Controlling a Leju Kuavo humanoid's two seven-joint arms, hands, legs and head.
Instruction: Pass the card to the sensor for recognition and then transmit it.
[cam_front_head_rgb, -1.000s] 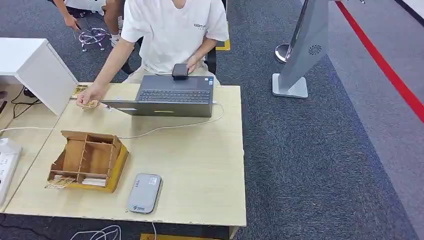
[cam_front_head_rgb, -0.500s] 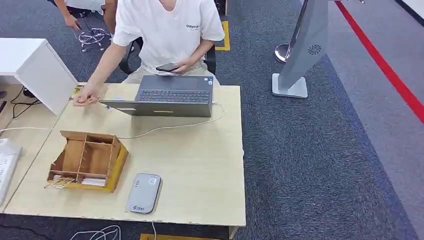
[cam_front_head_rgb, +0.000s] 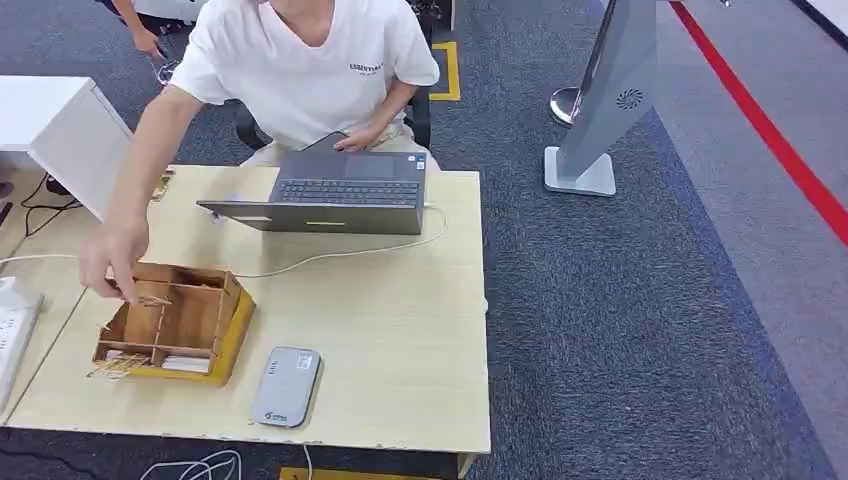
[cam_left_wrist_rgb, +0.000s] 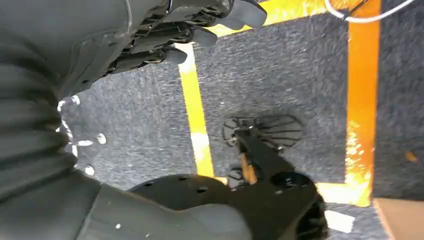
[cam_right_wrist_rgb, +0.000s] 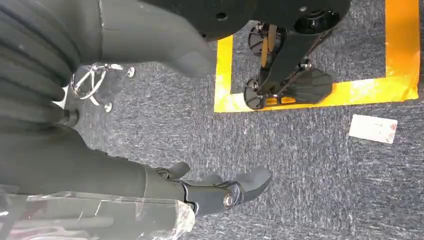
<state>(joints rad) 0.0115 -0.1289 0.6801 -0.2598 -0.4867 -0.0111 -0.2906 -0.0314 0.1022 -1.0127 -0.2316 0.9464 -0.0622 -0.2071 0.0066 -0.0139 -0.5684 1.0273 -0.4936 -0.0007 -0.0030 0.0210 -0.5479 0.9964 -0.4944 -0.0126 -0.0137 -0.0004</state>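
Card (cam_front_head_rgb: 152, 299) flat, lengthwise across organizer (cam_front_head_rgb: 176, 322) (person's fingers)

An open laptop (cam_front_head_rgb: 345, 200) sits at the wooden table's (cam_front_head_rgb: 400, 340) far edge before a seated person (cam_front_head_rgb: 305, 70).

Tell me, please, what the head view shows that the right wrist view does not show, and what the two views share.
Head view alone: the table, the laptop, the wooden box, the grey sensor, and a person whose hand reaches to the box with a card.

Right wrist view alone: the right robot hand, holding nothing, and a white card that lies on the floor near yellow tape.

Both share: the grey carpet.
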